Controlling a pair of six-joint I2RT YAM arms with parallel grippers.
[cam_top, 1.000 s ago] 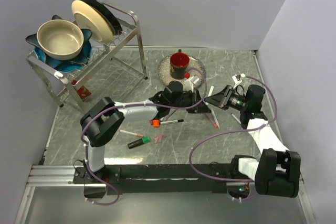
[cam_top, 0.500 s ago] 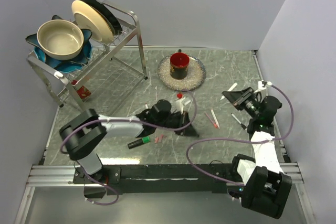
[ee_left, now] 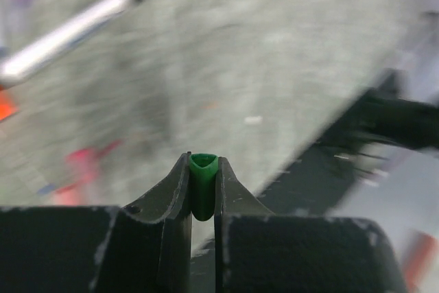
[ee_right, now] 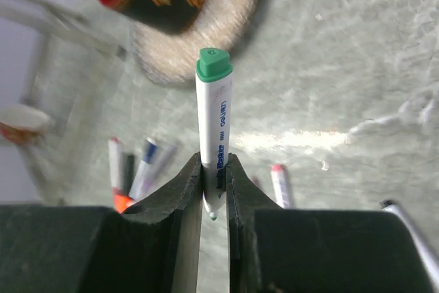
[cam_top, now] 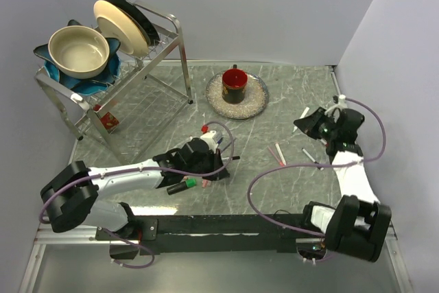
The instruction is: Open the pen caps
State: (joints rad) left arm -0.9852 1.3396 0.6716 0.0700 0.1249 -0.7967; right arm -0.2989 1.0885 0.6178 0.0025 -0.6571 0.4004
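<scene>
Green cap is clamped between the jaws of the left gripper, with its hollow open end facing out at the fingertips. The right gripper is closed on a white pen low on its barrel, and the pen stands straight out of the jaws. A small green nib shows below the grip, so this pen looks uncapped. The green triangular piece at its far end is probably an end plug and not a cap, though this angle does not settle it. The two grippers are well apart over the table, the left near the middle and the right toward the right wall.

More pens lie flat on the table. A thick marker with a green end lies just beside the left arm, and slim pens lie between the arms. One of these has a red cap on it. A mug stands farther back.

I judge these caps to be light, stiff and smooth, held on by a snug friction fit. Such a small hard piece can squirt out of the jaws, so it is best pinched across its middle. The barrel should be held close to the cap and the pull kept straight along the pen.
</scene>
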